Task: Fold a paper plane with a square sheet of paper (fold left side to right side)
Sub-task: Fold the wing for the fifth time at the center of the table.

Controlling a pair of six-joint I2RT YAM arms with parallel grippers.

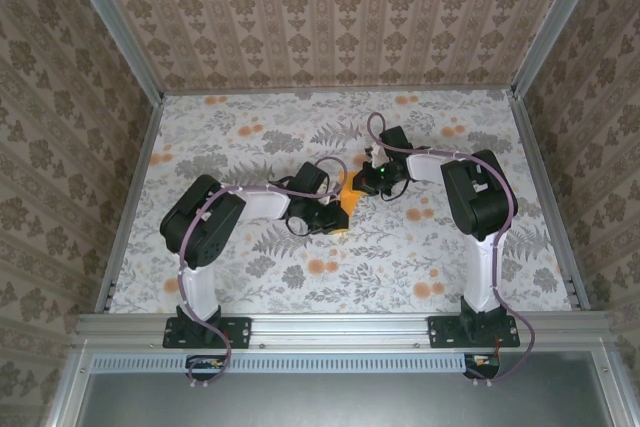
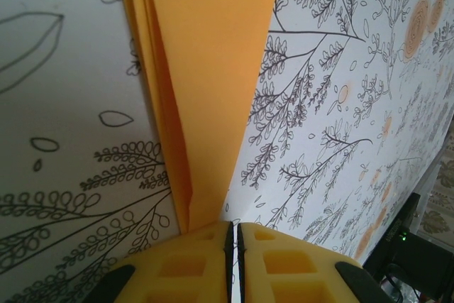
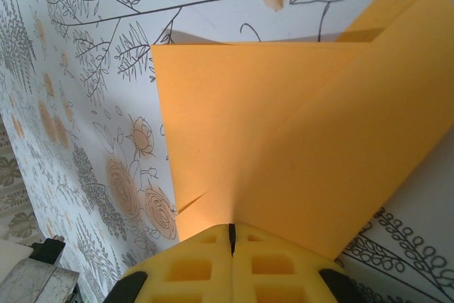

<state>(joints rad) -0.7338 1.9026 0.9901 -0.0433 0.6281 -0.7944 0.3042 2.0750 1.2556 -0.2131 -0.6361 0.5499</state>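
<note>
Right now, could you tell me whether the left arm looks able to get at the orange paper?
Probably yes: the left tool looks slightly open at the narrow end of the orange paper, with nothing between them.

The orange paper, folded into overlapping creased layers, sits near the table's middle.

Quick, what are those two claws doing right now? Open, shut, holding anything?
Left gripper: slightly open, holding nothing, by the folded orange paper.
Right gripper: closed, pinching the same paper.
</note>
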